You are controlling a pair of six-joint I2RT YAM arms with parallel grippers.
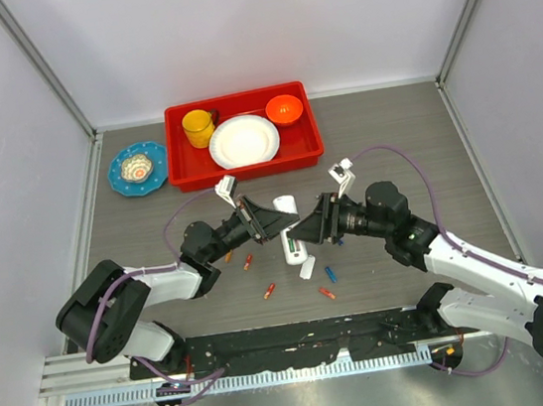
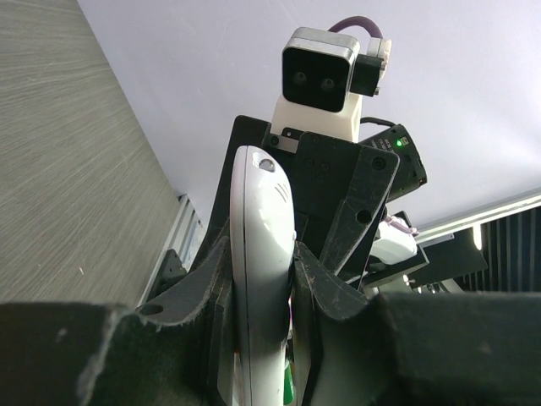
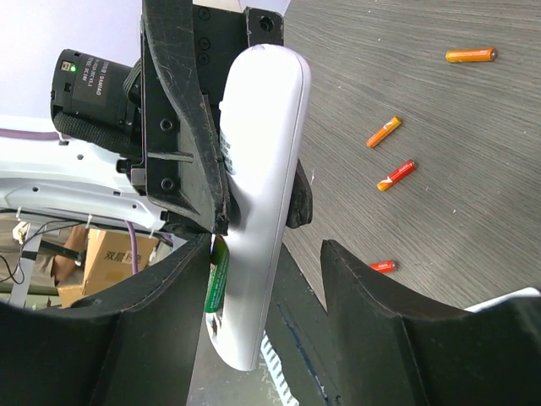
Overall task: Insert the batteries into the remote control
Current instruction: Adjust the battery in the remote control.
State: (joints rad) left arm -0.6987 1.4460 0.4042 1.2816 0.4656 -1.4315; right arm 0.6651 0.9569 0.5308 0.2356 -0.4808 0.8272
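Top external view: on the grey table (image 1: 394, 147), in front of the red tray (image 1: 173, 151), the two arms meet at the centre with the white remote control (image 1: 290, 223) between them. The left gripper (image 2: 262, 283) is pinched hard on the remote's sides, while the right gripper (image 3: 266, 262) is spread around it just beside the left gripper's fingers, with a gap showing on one side. One green battery (image 3: 217, 275) sits in the recess; the orange-red batteries (image 1: 269, 290) and a blue battery (image 1: 330, 274) lie loose on the table nearby.
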